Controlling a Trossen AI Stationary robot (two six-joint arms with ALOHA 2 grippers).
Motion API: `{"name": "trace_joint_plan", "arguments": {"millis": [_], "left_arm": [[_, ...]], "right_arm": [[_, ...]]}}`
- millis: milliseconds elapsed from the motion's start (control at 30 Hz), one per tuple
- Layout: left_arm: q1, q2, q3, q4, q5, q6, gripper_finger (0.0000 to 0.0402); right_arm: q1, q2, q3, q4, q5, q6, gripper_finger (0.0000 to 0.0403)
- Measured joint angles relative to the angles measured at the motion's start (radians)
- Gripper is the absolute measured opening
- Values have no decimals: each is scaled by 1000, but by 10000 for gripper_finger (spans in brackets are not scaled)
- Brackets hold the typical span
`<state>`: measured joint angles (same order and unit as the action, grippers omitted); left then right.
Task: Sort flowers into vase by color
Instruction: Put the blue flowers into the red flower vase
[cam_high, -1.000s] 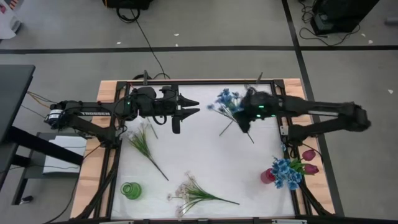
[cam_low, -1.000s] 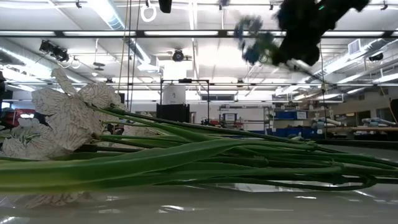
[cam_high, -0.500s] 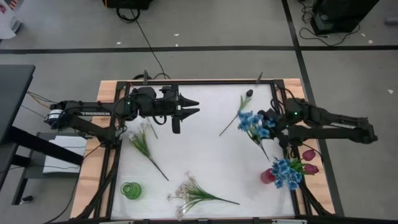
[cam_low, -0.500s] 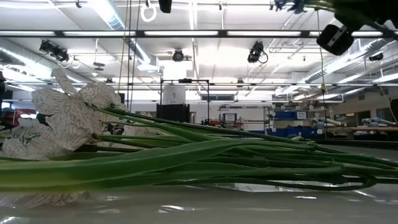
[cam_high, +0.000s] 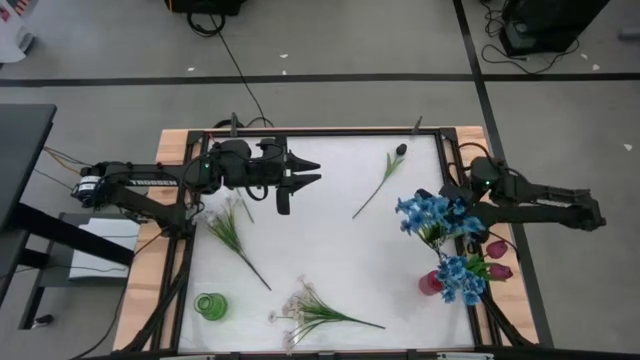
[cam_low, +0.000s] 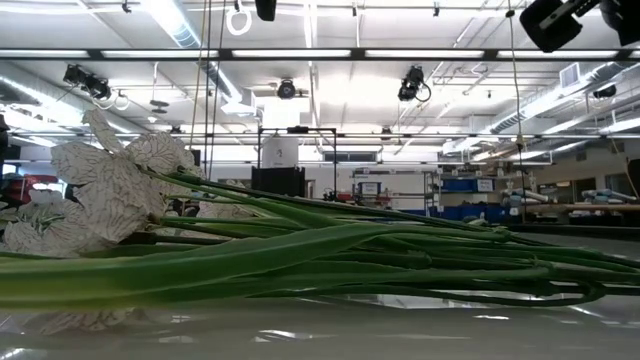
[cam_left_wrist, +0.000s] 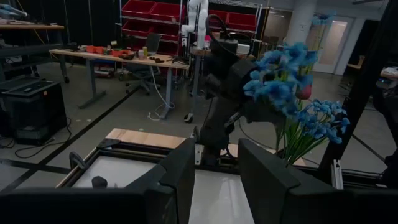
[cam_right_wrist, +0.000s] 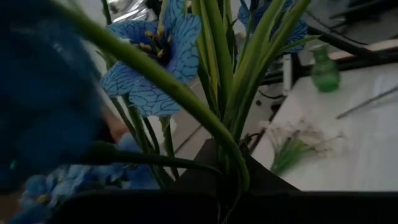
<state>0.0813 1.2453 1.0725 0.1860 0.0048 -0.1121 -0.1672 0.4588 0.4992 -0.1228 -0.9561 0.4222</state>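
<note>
Blue flower (cam_high: 425, 213) stems apparently pinched between right fingers (cam_right_wrist: 205, 168); left fingers (cam_high: 305, 172) spread.

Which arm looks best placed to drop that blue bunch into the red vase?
The right. Its gripper is shut on the blue flowers just above the red vase; the left gripper waits far across.

The high view looks straight down over the whole table (cam_high: 320, 215). The low view sits at tabletop level, pressed close to the white spray (cam_low: 110, 195), which the high view shares (cam_high: 310, 310).
</note>
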Motion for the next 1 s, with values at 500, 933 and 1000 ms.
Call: {"name": "trace_joint_plan", "arguments": {"millis": [500,933,1000], "left_arm": [[0,0,0,0,0,0,126],[0,0,0,0,0,0,126],[0,0,0,0,0,0,126]], "right_arm": [[155,166,0,185,-33,-75,11],[208,196,0,223,-36,-72,11],[212,201,0,213,-37,-103,11]]}}
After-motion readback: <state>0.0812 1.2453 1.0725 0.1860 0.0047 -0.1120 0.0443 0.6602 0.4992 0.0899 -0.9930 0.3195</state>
